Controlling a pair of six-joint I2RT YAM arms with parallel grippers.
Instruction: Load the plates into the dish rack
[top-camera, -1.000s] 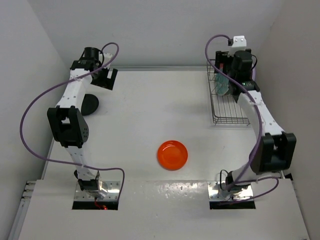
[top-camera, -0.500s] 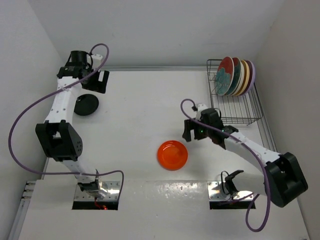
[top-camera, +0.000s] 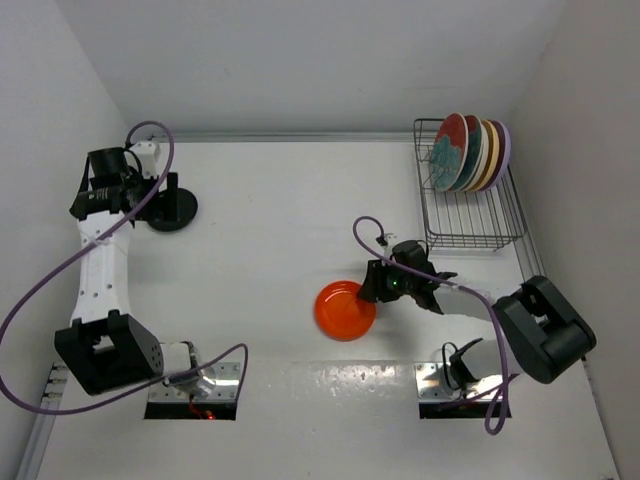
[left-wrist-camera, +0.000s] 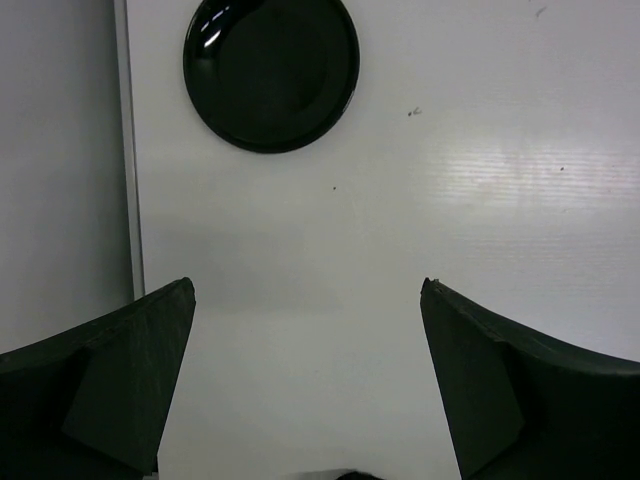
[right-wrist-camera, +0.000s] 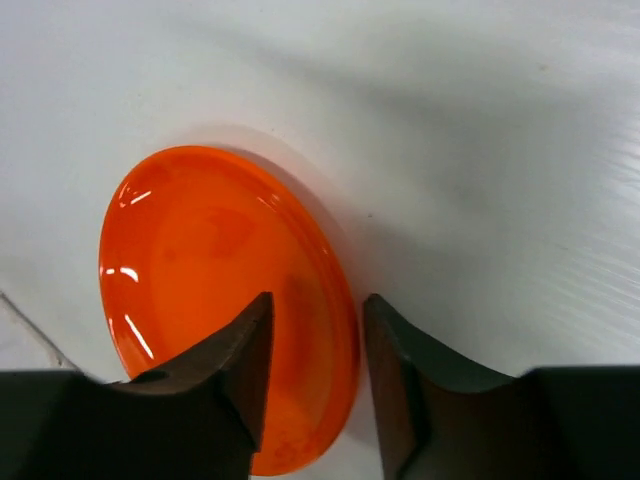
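A small orange plate (top-camera: 340, 312) (right-wrist-camera: 200, 260) lies flat on the table at centre. My right gripper (top-camera: 372, 290) (right-wrist-camera: 318, 300) is low at its right edge. Its jaws are partly closed and straddle the rim, one finger over the plate's inside and one outside, with a gap still showing. A small black plate (top-camera: 176, 212) (left-wrist-camera: 271, 70) lies at the far left. My left gripper (top-camera: 160, 190) (left-wrist-camera: 306, 285) hangs open just short of it, holding nothing. The dish rack (top-camera: 470, 228) at the back right holds several plates on edge, a red flowered one (top-camera: 450, 150) in front and a lavender one (top-camera: 504, 148) at the back.
A white wall rises close behind the black plate on the left, and the table edge (left-wrist-camera: 124, 150) runs beside it. The near half of the rack shows bare tines. The right arm's purple cable (top-camera: 362, 235) loops above the orange plate.
My right arm swung from the rack down to the orange plate and its jaws narrowed around the rim. My left arm drew back toward the left, over the black plate.
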